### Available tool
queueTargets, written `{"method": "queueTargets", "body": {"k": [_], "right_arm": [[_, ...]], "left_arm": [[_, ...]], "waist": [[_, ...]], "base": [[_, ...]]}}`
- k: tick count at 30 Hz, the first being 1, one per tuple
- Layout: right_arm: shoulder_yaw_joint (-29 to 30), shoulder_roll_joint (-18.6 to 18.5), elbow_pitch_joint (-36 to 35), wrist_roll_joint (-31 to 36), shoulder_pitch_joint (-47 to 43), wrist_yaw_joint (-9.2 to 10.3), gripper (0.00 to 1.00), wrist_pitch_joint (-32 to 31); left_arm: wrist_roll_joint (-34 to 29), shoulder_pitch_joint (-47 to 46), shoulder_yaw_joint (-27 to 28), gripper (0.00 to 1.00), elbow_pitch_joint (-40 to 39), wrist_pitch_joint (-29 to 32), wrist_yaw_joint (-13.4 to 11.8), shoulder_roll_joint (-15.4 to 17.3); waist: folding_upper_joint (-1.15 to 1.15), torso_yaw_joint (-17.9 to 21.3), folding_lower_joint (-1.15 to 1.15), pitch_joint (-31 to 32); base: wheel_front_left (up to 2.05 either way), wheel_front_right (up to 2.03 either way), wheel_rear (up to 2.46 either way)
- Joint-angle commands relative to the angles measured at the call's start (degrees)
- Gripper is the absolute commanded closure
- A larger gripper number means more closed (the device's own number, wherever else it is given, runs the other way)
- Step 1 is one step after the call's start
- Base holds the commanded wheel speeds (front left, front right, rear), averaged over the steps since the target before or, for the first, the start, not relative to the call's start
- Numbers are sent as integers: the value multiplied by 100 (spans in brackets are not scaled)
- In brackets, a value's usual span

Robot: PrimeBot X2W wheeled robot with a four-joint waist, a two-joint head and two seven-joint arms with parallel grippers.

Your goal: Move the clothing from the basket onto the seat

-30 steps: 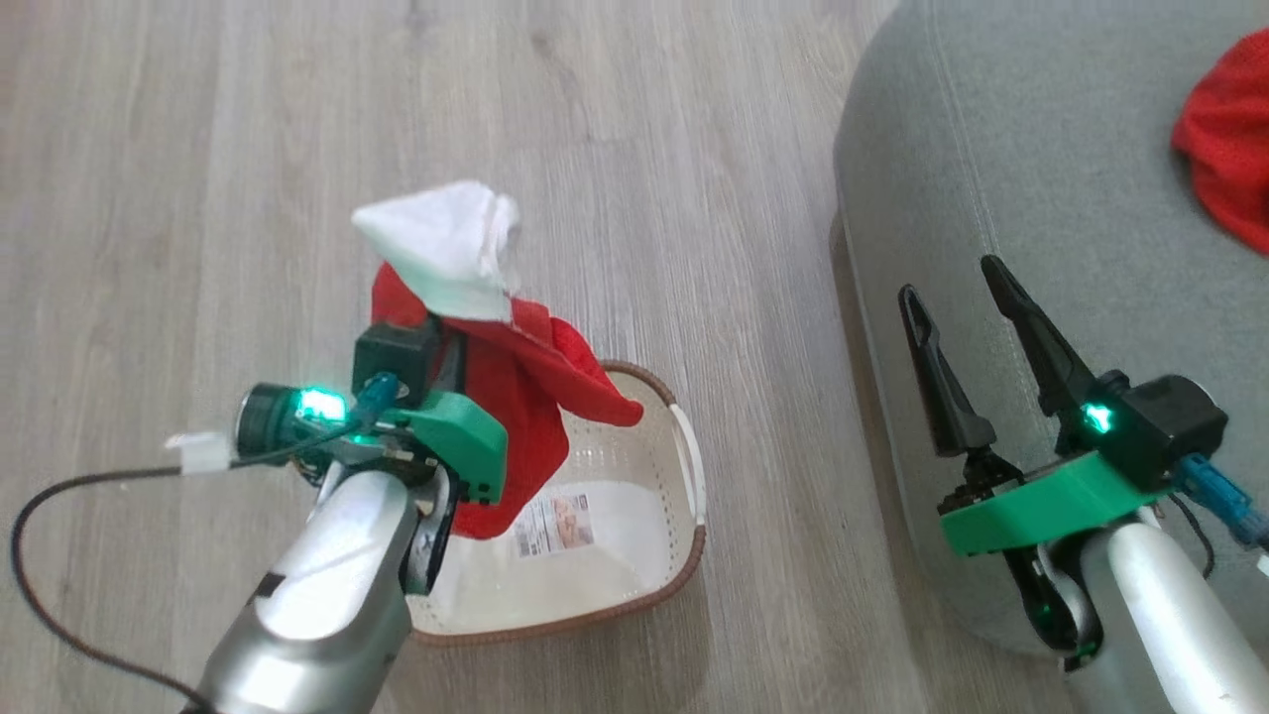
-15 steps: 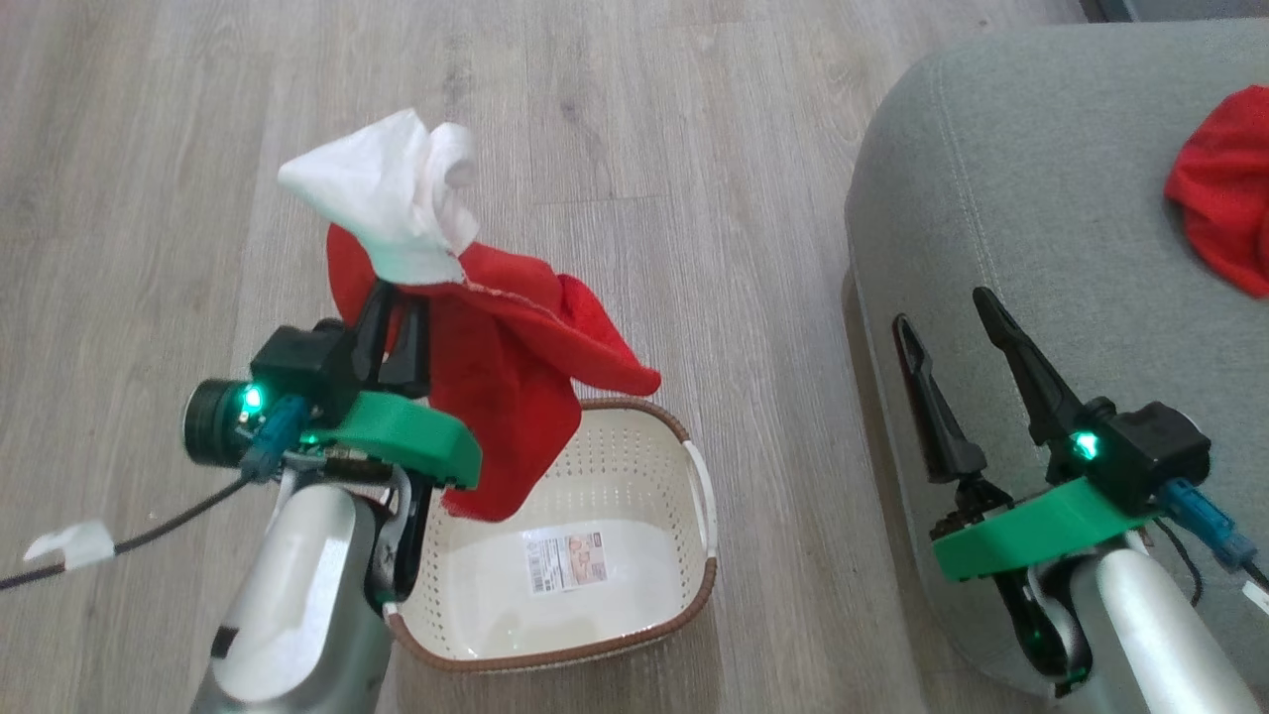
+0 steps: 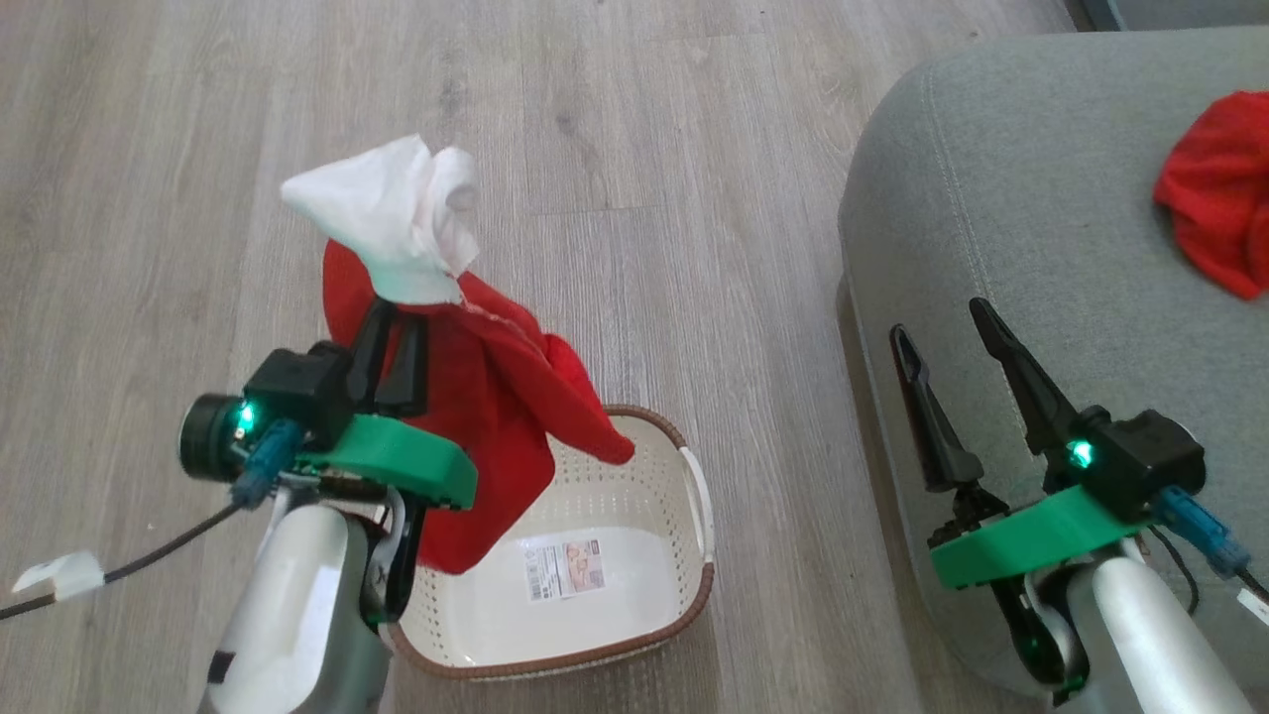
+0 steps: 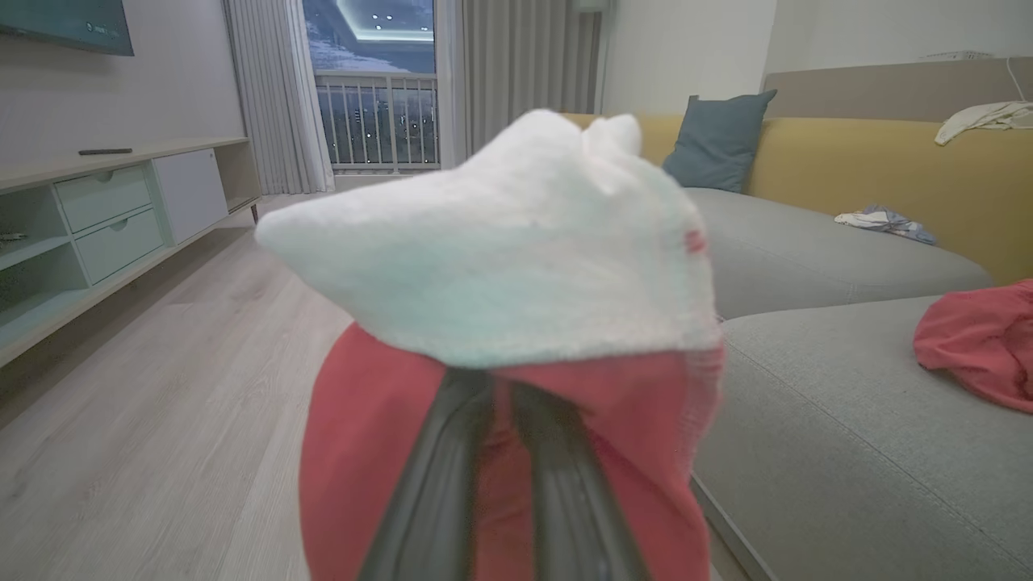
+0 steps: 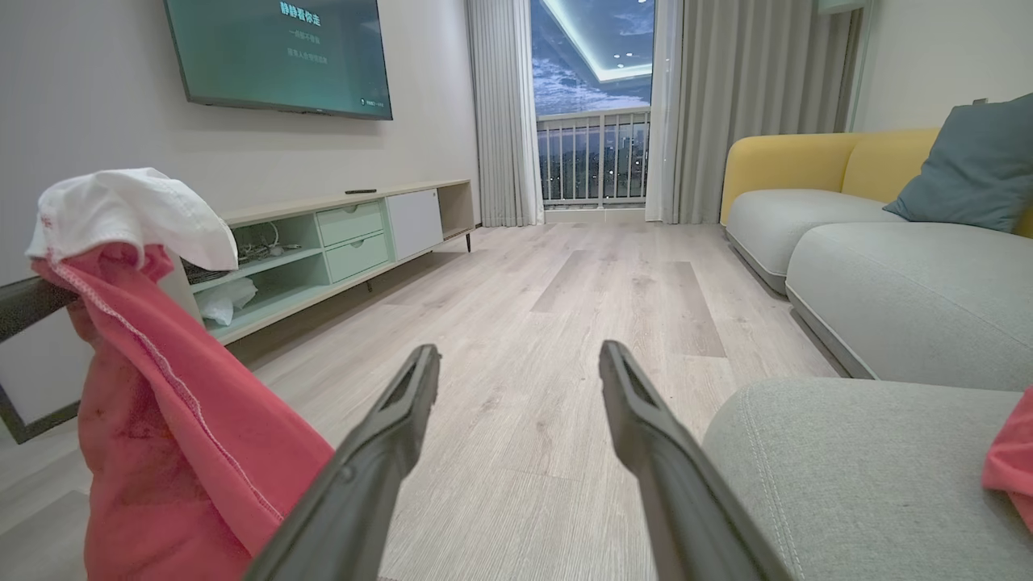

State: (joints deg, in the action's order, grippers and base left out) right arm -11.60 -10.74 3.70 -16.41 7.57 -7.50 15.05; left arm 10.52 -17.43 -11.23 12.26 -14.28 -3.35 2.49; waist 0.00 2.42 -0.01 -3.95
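Since a second ago the left gripper [image 3: 395, 315] has carried the red-and-white garment [image 3: 486, 397] higher. Its jaws are clenched on the cloth, which hangs over the ten o'clock edge of the basket [image 3: 694, 580]. At the basket's three o'clock lies the seat [image 3: 991, 198]. The right gripper [image 3: 937, 319] is spread empty above its near edge, and a red garment [image 3: 1214, 218] rests toward its two o'clock.

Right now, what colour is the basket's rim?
The basket's rim is brown, clearest in the head view.
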Motion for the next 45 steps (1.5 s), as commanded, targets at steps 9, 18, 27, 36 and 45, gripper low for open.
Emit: {"method": "queueTargets", "body": {"k": [9,18,27,36,45], "right_arm": [[-535,-232,-405,-5,189,1,0,-5],[-1698,-796,-405,85,657,1,0,-5],[-2628,-1016,126,493,1291,1,0,-5],[-2793,-920,957,855,1607,1,0,-5],[-3012,-656,1529,1019,1800,1,0,-5]], "left_arm": [[13,-245,29,100,-416,-72,103,40],[-53,-456,-577,100,-409,-72,223,40],[61,-632,-1491,100,-470,-72,115,39],[-25,-758,-2096,100,-492,-72,21,39],[117,-850,-2774,100,-615,-72,4,39]], "waist": [[0,0,1,-27],[0,-50,1,-47],[0,-151,1,-112],[0,-253,1,-151],[0,-408,1,-106]], "base": [[0,0,0],[0,0,0],[0,0,0],[0,0,0],[0,0,0]]}}
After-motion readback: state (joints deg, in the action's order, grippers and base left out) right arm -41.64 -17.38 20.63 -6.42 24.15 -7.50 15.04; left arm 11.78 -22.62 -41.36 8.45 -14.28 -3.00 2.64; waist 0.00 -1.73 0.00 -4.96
